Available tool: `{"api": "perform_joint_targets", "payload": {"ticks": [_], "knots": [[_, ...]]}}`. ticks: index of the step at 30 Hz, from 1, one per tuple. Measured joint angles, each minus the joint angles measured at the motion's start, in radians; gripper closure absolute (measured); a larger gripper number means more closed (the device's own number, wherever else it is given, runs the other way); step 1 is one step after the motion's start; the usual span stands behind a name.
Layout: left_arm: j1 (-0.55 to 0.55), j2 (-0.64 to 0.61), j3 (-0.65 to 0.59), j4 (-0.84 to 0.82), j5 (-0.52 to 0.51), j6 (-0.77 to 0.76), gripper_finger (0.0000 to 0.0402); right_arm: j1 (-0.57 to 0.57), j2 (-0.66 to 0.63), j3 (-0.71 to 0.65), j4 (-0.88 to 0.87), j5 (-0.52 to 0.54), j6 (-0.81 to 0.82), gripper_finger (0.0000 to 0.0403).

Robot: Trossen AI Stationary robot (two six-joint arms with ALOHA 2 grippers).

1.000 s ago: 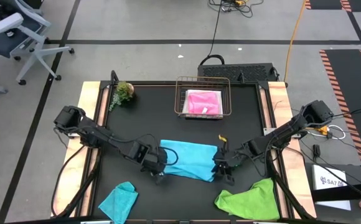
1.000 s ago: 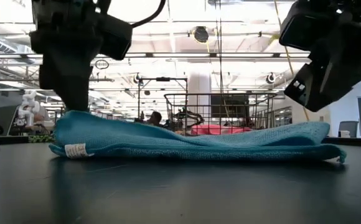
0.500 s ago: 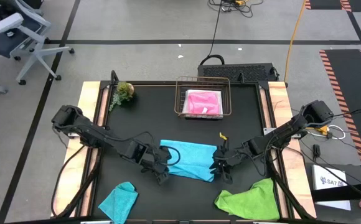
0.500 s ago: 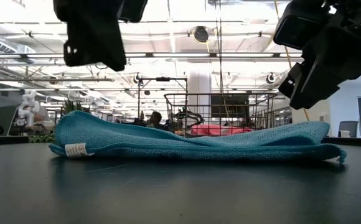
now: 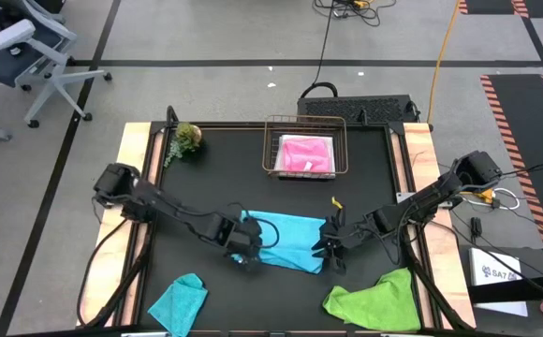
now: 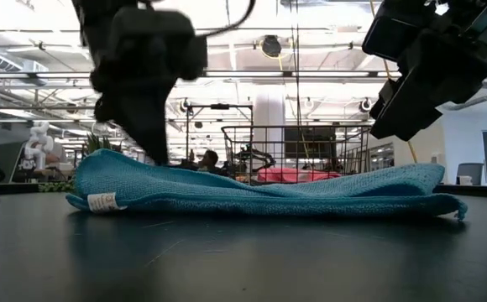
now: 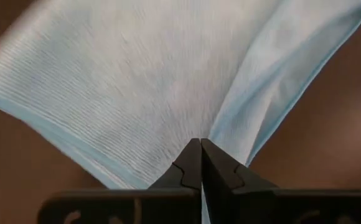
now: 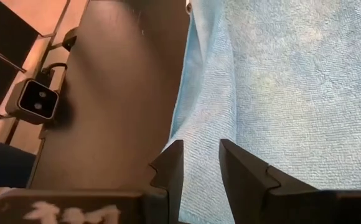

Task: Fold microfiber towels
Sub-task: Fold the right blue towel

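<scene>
The sky blue towel lies folded over on the black table's middle, its white tag at the left end. My left gripper is just above the towel's left end, shut. My right gripper hangs open just above the towel's right end, clear of the cloth in the low view. A hot pink towel lies folded in the wire basket. A teal towel and a lime green towel lie crumpled at the near edge. My left gripper holds nothing between its shut fingertips, near the towel's left end. The fingers come steeply from above, slanting toward the right. The towel rests flat on the table.
The wire basket stands at the far middle of the table. A small green plant sits at the far left corner. Bare black table lies between the blue towel and the basket and in front of the towel.
My left gripper has risen off the towel's left end, shifted a little toward the table's right, come down toward the towel again, and its fingers have come together. My right gripper has tipped slightly without leaving its place. The towel has kept its shape.
</scene>
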State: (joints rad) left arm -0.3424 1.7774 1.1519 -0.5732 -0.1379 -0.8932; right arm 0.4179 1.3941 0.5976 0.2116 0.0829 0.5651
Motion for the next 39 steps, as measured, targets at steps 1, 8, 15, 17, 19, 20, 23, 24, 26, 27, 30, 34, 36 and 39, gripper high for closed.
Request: {"api": "perform_joint_targets", "payload": {"ticks": [1,8,15,17,19,20,23,24,26,27,30,34,36,39], "knots": [[0.0,0.017,0.0,0.0,0.018,0.0,0.0398,0.0,0.0,0.0,-0.003,0.001,0.003,0.031],[-0.002,0.06,-0.001,0.003,0.2,-0.035,0.0399,-0.006,0.0,0.0,-0.006,0.051,-0.002,0.034],[-0.049,-0.011,0.001,0.164,0.445,0.028,0.0395,-0.026,0.0,0.0,-0.005,0.048,-0.008,0.0378],[-0.061,-0.022,0.001,0.158,0.369,0.045,0.0399,-0.03,0.0,0.0,-0.005,0.048,-0.009,0.0383],[-0.064,-0.035,0.001,0.131,0.234,0.047,0.0397,-0.031,0.0,0.0,-0.002,0.048,-0.005,0.0384],[-0.064,-0.039,0.0,0.118,0.163,0.047,0.0394,-0.031,0.0,0.0,-0.001,0.048,-0.002,0.0384],[-0.053,-0.045,0.0,0.092,-0.022,0.052,0.0389,-0.031,0.0,0.0,0.002,0.04,0.001,0.0385],[-0.047,-0.045,0.0,0.08,-0.061,0.055,0.0389,-0.031,0.0,0.0,0.002,0.022,0.006,0.0385],[-0.032,-0.045,0.0,0.073,-0.107,0.066,0.0393,-0.031,0.0,0.0,0.001,0.016,0.022,0.0385],[-0.021,-0.045,0.0,0.073,-0.122,0.073,0.0396,-0.031,0.0,0.0,0.002,0.016,0.024,0.0385],[0.013,-0.045,0.0,0.071,-0.132,0.088,0.0398,-0.031,0.0,0.0,0.003,0.01,0.051,0.0385],[0.048,-0.045,0.0,0.069,-0.133,0.101,0.0389,-0.013,0.0,0.0,0.002,-0.099,0.131,0.0386],[0.06,-0.045,0.0,0.069,-0.123,0.126,0.0389,0.012,0.0,0.0,-0.011,-0.12,0.148,0.039],[0.072,-0.045,0.0,0.069,-0.101,0.141,0.0398,0.047,0.0,0.0,-0.028,-0.185,0.205,0.04]]}}
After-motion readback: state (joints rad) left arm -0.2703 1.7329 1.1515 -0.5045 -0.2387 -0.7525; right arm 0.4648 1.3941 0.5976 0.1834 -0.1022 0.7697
